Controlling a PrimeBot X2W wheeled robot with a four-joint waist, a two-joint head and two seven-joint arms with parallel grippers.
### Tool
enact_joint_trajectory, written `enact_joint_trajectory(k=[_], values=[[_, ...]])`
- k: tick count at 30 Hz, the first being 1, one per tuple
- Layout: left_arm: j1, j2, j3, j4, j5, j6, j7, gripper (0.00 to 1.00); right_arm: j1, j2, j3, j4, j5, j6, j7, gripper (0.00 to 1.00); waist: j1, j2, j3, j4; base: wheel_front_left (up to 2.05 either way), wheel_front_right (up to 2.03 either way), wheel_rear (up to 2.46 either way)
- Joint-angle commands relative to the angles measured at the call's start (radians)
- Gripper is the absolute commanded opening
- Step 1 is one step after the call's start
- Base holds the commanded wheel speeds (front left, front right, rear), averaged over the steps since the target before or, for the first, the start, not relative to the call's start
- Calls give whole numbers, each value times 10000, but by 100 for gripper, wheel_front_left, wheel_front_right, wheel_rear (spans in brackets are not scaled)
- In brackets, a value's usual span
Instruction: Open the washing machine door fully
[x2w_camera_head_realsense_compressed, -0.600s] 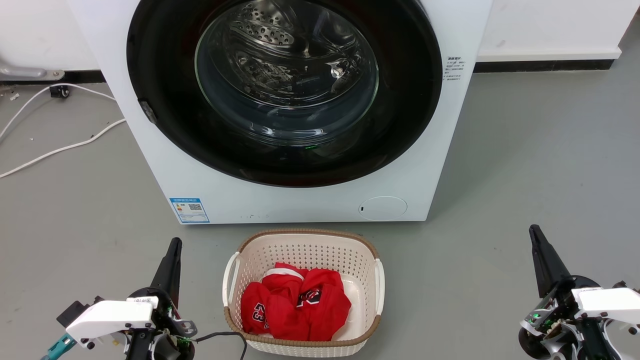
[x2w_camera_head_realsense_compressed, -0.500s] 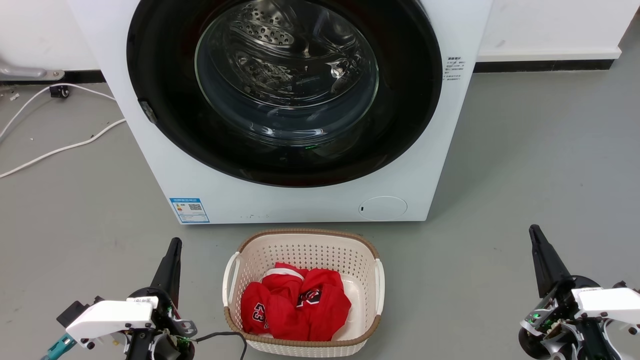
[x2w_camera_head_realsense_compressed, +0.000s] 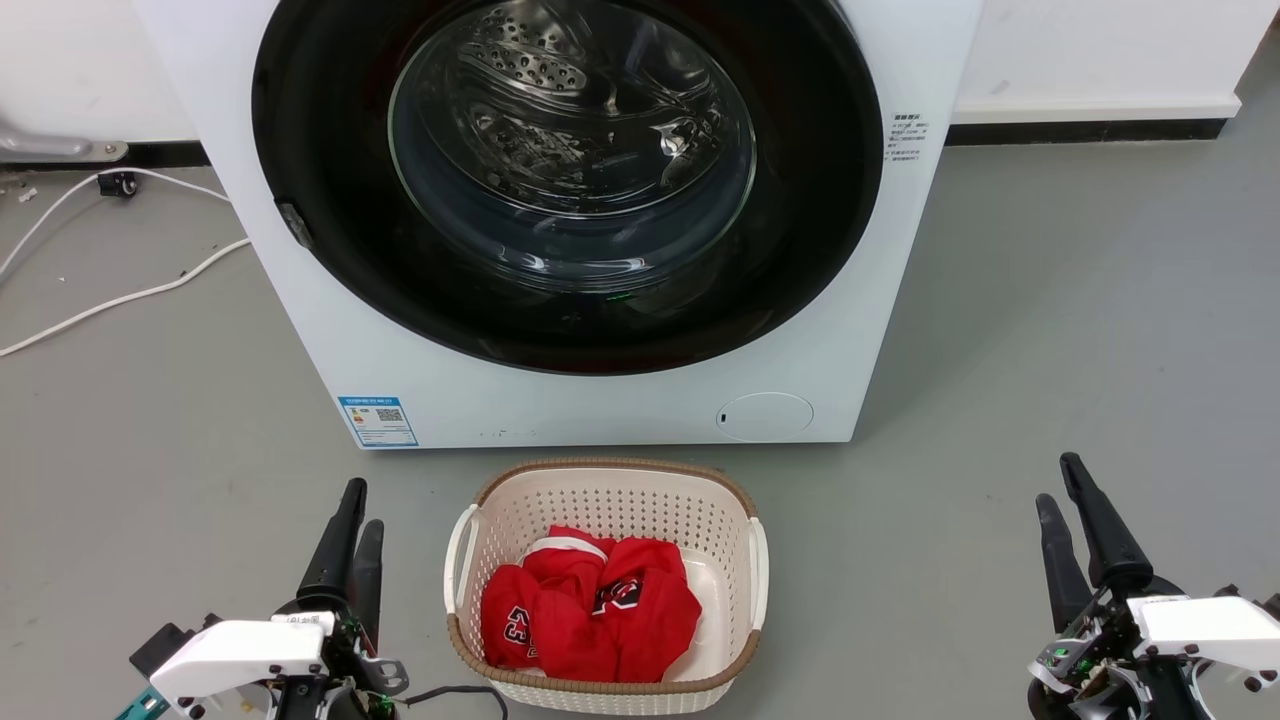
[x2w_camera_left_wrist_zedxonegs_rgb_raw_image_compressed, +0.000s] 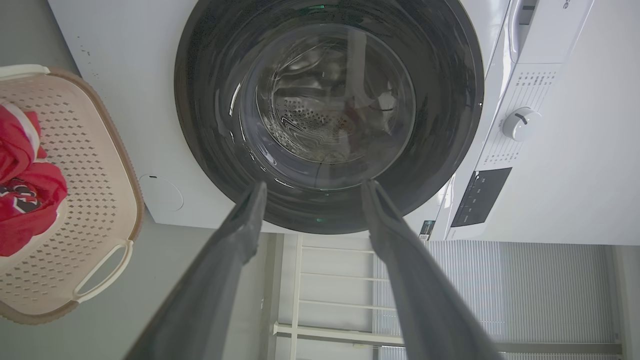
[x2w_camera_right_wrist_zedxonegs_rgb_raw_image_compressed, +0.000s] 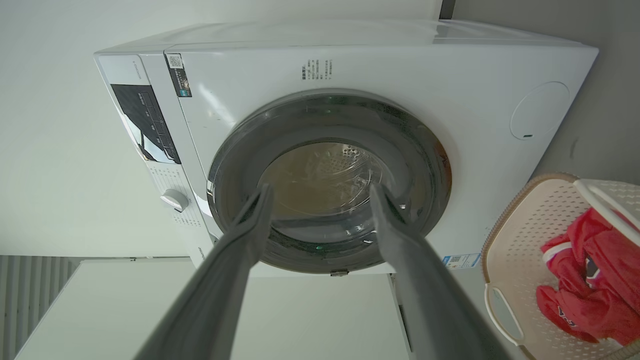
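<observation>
The washing machine (x2w_camera_head_realsense_compressed: 600, 410) is a white box standing on the grey floor ahead of me. Its round glossy black washing machine door (x2w_camera_head_realsense_compressed: 320, 200) lies flat against the front, with the steel drum visible through the glass bowl. A small latch tab (x2w_camera_head_realsense_compressed: 295, 222) sits on the door's left rim. My left gripper (x2w_camera_head_realsense_compressed: 362, 505) is low at the left, open and empty, well short of the machine. My right gripper (x2w_camera_head_realsense_compressed: 1056, 480) is low at the right, also open and empty. In the wrist views the left gripper (x2w_camera_left_wrist_zedxonegs_rgb_raw_image_compressed: 312, 184) and right gripper (x2w_camera_right_wrist_zedxonegs_rgb_raw_image_compressed: 320, 187) frame the door (x2w_camera_left_wrist_zedxonegs_rgb_raw_image_compressed: 210, 100) (x2w_camera_right_wrist_zedxonegs_rgb_raw_image_compressed: 420, 160) from a distance.
A cream laundry basket (x2w_camera_head_realsense_compressed: 610, 472) holding red garments (x2w_camera_head_realsense_compressed: 590, 610) stands on the floor between my grippers, just in front of the machine. White cables (x2w_camera_head_realsense_compressed: 120, 295) trail over the floor at the left. A white wall with a dark skirting runs behind.
Both grippers have gone from shut to open, a second finger now showing beside each first one. Both wrists sit slightly lower in the head view. The door has not moved.
</observation>
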Motion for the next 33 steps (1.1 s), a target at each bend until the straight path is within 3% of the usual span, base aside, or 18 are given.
enact_joint_trajectory(k=[1,12,21,33], values=[[-214,45,-56,-255,87,-9,-86,100,-133,-30,47,-269,-106,12,-92,100,0,0,0,-3,0,0,0],[-186,28,-58,-939,1561,-14,-571,100,-28,-3,165,-776,-1540,13,-566,100,0,0,-9,-13,0,0,0],[-216,15,47,-1621,3376,-18,-925,100,0,17,249,-1492,-4556,14,-916,100,0,0,-2,12,0,0,0],[-100,-3,-184,-2054,6299,-23,-1346,100,176,42,527,-1929,-7621,16,-1338,100,0,0,4,-17,0,0,0]])
